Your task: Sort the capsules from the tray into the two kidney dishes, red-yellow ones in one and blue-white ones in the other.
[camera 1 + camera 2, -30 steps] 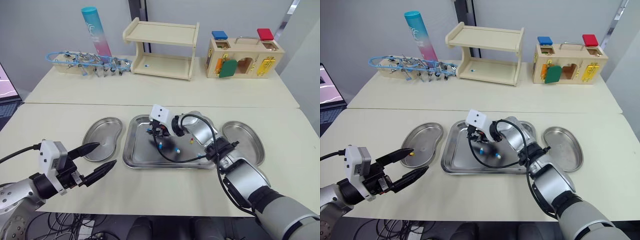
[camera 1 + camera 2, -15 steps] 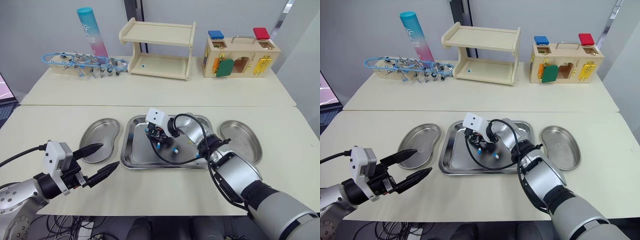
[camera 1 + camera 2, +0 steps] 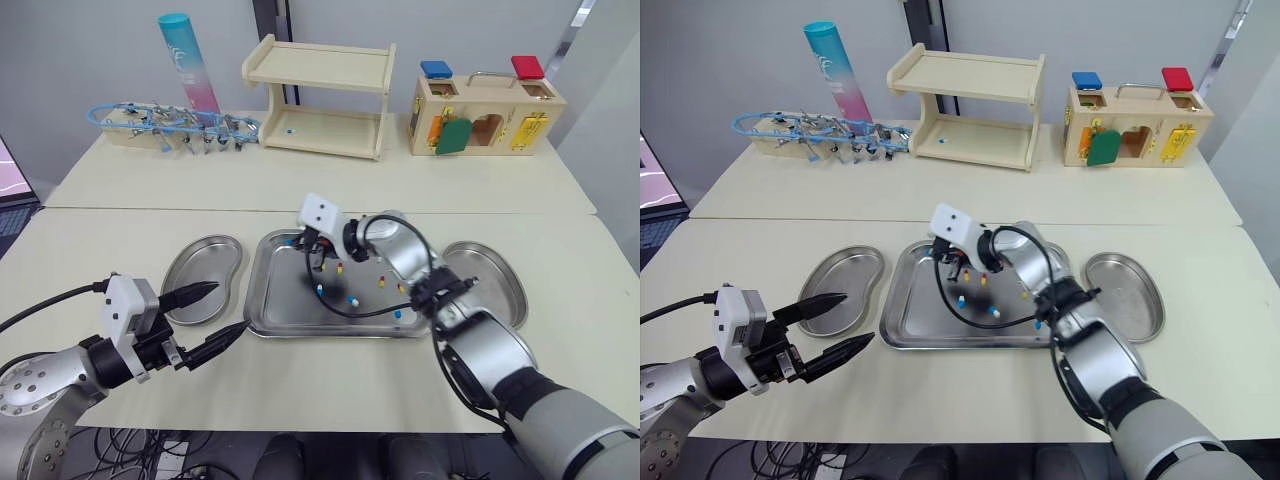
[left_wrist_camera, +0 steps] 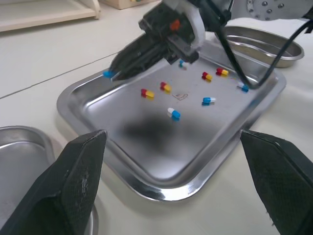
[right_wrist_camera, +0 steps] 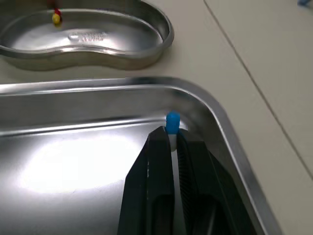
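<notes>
One blue-white capsule is pinched in my right pincer, at the far-left corner of the tray, near the left dish. One red-yellow capsule lies in that dish. Several loose capsules lie in the tray. My left pincer is spread, hovering over the tabletop beside the left dish.

We see bright, even light from overhead, with only soft shadows on the pale tabletop. The tray throws back a broad white glare in the right wrist view and shows us a smeared dark patch in the left wrist view. The left end effector has fingers looming out of focus. The right end effector blurs near the lens, while the blue-white capsule nipped at its tip looks sharp.
</notes>
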Robot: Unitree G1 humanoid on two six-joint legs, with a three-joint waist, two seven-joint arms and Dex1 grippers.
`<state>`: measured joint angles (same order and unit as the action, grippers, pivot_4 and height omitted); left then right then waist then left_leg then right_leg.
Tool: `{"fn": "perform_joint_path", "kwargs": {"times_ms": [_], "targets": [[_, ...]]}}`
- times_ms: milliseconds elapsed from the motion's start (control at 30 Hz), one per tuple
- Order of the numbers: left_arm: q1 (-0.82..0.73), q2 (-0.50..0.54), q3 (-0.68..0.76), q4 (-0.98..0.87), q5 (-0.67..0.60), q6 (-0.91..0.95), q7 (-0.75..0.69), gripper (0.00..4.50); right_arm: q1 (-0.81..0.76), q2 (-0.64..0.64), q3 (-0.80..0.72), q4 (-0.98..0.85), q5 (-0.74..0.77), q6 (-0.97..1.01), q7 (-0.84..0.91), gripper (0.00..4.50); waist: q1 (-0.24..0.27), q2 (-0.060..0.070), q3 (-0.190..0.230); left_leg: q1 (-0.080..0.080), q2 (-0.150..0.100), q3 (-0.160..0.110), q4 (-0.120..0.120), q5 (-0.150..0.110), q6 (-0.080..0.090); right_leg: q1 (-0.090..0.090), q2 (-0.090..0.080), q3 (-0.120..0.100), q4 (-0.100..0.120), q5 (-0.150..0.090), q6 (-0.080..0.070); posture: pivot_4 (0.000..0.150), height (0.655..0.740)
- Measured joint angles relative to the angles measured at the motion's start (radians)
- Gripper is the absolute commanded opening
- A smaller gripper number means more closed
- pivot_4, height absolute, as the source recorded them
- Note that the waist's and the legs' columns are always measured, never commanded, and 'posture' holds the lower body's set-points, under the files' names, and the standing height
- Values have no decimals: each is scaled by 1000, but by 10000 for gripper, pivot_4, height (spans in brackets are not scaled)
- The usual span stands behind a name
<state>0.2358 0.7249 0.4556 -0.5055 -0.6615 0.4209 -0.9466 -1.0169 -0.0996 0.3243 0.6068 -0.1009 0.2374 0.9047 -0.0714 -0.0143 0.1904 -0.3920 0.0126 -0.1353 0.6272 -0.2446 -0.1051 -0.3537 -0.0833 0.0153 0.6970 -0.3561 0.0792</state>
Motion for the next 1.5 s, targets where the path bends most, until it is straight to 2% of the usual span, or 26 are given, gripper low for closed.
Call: {"fn": "perform_joint_path", "kwargs": {"times_ms": [67,233,367,500,667,900,1133,1300,1400,1500], "targets": [[-24,17,-29,-18,-8,6,-8,45000,99,-84,-29,-235,28,126,22,267,12,0,0,-1,0,0,0,0,0,0,0,0,0,0,0,1500,7400],[-112,27,-132,-70,-37,13,-41,45000,267,-300,-124,-654,91,401,42,267,21,0,0,-1,0,0,0,0,1,0,0,0,0,0,0,1500,7400],[-188,29,-228,-82,-43,11,-82,45000,391,-455,-216,-843,144,564,52,267,22,0,0,-1,0,1,0,-1,1,0,0,0,-1,0,0,1500,7400],[-272,24,-335,-74,-29,3,-118,45000,485,-591,-337,-924,195,683,43,267,16,0,0,-1,0,2,0,-1,1,0,0,1,-1,0,0,1500,7400],[-356,-20,-431,-8,8,-19,-141,45000,626,-757,-432,-934,202,702,28,267,23,0,0,-1,-1,2,0,-1,1,1,0,0,-2,0,0,1500,7400],[-425,-66,-477,7,8,-34,-145,45000,795,-835,-461,-912,204,698,8,267,23,1,0,-2,-1,2,1,-1,1,2,0,1,-3,0,1,1500,7400],[-428,-73,-492,7,11,-47,-153,45000,810,-844,-461,-900,232,671,-5,19184,23,1,0,-1,-1,2,1,-1,1,2,0,0,-3,0,1,1500,7400],[-414,-70,-485,7,14,-56,-144,45000,796,-849,-471,-870,260,656,-16,34495,23,1,0,-1,-1,2,1,-1,1,2,0,0,-3,0,1,1500,7400],[-377,-28,-439,6,3,-28,-121,45000,781,-870,-488,-851,279,590,-4,44504,21,1,0,-1,-1,2,1,-1,1,2,0,0,-3,0,1,1500,7400],[-344,10,-329,10,-15,11,-77,45000,777,-889,-523,-820,282,481,19,44798,23,1,0,-1,-1,1,1,-1,1,2,0,0,-3,0,1,1500,7400]]}}
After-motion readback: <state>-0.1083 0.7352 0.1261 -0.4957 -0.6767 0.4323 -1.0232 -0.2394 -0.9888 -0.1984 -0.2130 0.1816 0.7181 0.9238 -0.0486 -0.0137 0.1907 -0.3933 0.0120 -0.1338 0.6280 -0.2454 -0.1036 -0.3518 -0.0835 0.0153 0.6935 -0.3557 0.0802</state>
